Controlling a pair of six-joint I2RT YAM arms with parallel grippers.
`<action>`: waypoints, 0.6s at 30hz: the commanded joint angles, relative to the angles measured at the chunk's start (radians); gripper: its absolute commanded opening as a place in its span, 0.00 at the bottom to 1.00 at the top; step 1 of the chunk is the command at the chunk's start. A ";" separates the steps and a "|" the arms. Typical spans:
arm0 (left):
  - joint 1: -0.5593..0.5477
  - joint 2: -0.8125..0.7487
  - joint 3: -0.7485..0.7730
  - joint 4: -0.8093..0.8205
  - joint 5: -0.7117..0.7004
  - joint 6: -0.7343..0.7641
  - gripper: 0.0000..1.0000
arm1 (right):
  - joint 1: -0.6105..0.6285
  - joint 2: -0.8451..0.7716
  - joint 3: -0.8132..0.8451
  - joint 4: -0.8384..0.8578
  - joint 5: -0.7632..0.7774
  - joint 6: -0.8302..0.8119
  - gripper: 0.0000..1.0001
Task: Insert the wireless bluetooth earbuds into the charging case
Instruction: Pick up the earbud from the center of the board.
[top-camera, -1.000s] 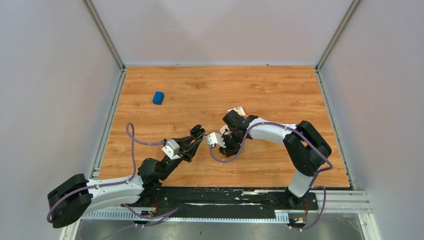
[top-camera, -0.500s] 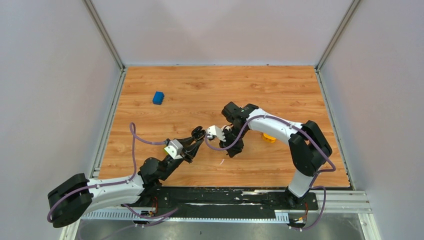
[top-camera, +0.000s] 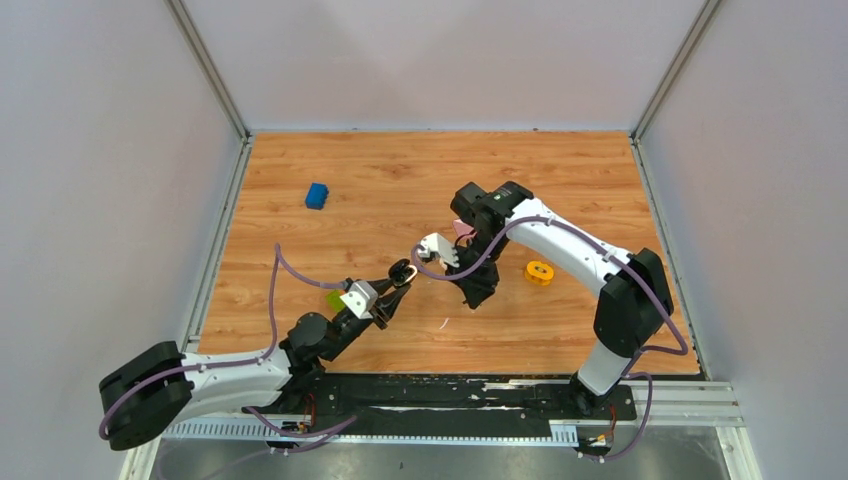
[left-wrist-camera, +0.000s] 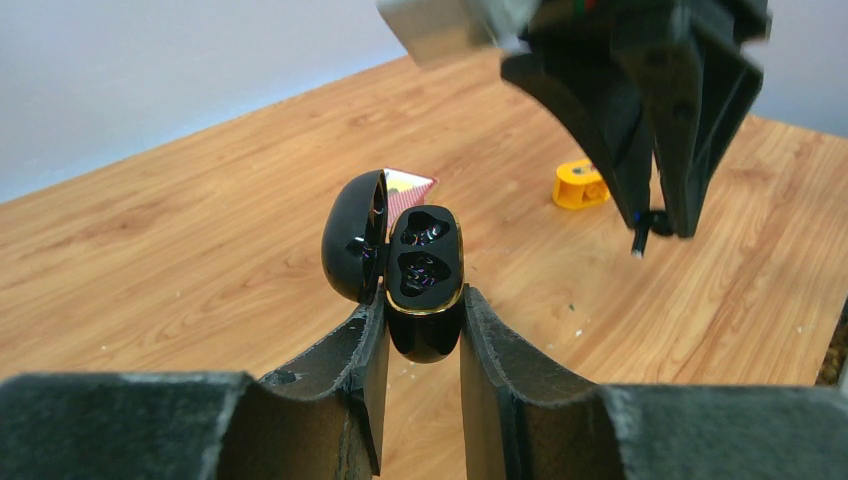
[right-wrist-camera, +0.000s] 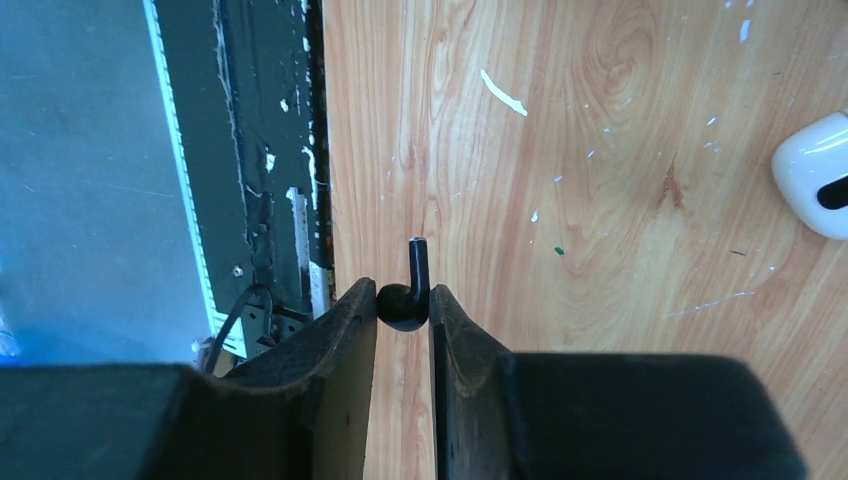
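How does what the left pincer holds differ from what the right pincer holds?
The left pincer clamps the charging case; the right pincer clamps one earbud. The charging case is far bulkier than the earbud. The case stands lid open, both sockets empty; the earbud's stem pokes out beyond the pincer. Both are black and firmly pinched.

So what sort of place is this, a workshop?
More likely a robot test booth in a lab: a left arm and a right arm bolted at the edge of a wood-look table, plain grey walls closing it in, and small practice items like a blue block and a yellow ring.
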 joint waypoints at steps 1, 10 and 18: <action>0.002 0.059 0.047 0.004 0.073 0.024 0.00 | -0.001 -0.040 0.093 -0.074 -0.059 0.069 0.20; -0.031 0.172 0.124 -0.087 0.183 0.093 0.00 | 0.007 -0.009 0.152 -0.105 -0.091 0.176 0.21; -0.116 0.265 0.174 -0.140 0.119 0.190 0.00 | 0.023 -0.003 0.111 -0.065 -0.105 0.237 0.22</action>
